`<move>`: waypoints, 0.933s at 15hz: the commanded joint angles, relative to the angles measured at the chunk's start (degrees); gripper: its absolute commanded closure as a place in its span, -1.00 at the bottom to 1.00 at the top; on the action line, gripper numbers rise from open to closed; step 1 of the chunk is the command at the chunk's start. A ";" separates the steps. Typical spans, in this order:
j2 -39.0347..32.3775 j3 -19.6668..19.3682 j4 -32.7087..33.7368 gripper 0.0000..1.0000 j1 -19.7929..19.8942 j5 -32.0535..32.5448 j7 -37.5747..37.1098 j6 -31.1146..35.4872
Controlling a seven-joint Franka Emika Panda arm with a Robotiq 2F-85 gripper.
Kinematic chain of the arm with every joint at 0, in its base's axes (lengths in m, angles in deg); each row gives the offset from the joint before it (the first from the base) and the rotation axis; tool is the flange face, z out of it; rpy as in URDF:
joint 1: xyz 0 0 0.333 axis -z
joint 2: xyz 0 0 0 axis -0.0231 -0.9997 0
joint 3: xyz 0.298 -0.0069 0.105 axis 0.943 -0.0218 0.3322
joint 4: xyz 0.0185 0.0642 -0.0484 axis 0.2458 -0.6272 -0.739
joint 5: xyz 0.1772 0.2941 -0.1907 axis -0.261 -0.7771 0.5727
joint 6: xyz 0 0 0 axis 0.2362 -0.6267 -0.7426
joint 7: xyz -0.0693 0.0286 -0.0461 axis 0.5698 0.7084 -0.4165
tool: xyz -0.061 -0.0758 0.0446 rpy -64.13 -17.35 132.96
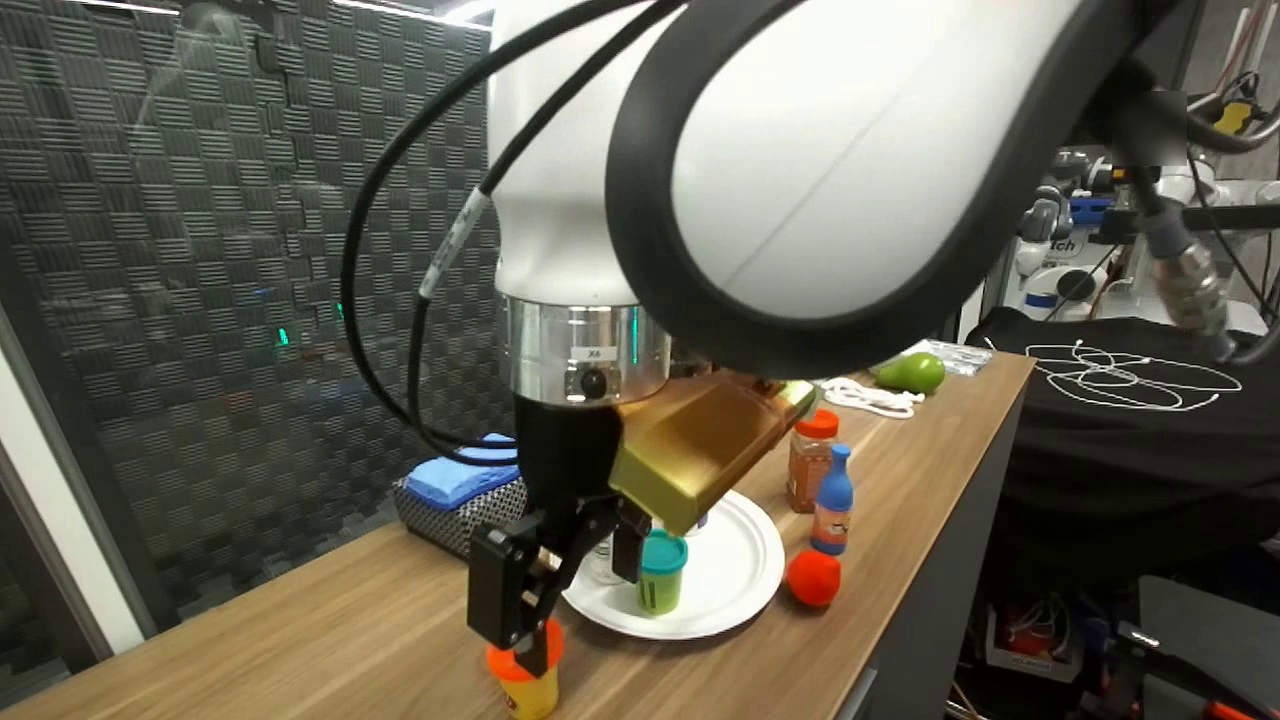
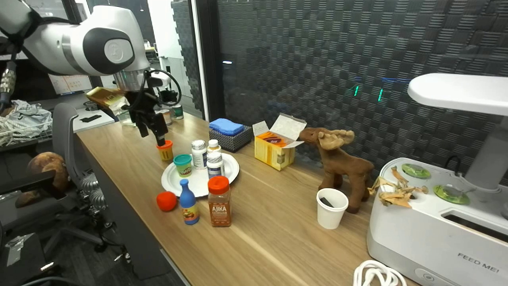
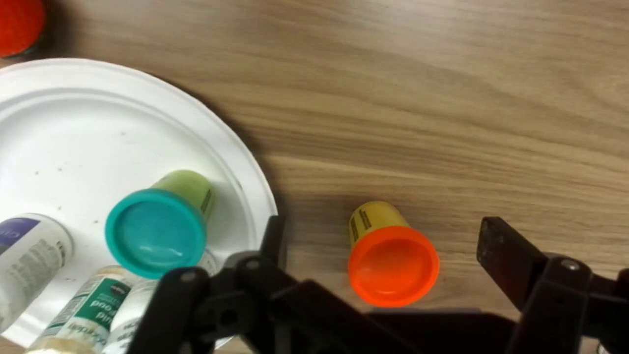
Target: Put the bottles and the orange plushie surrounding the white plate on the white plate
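Woodgrain worktop (image 3: 442, 98) | lower right, wrist view: hand (image 3: 381, 240) agape, framing orange-lidded tub (image 3: 392, 260) (presumably to lift onto white plate (image 3: 132, 140))

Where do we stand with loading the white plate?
Done: three white bottles and the green jar stand on the white plate. In hand: nothing gripped yet; the open gripper is at the orange-lidded yellow tub. Left: that tub, the blue bottle, the red-capped jar and the round red-orange item, probably the plushie, sit off the plate.
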 commanded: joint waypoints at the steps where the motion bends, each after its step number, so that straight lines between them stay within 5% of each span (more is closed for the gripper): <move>1: -4.57 0.86 4.49 -1.00 0.22 -3.92 5.74 -0.78; 9: -9.08 0.98 9.49 -1.00 0.13 -6.00 11.10 -1.36; 10: -9.27 0.80 9.80 -0.53 0.01 -5.77 11.04 -1.36; 14: -9.19 -0.33 10.24 -0.01 -0.66 -4.18 9.88 -1.79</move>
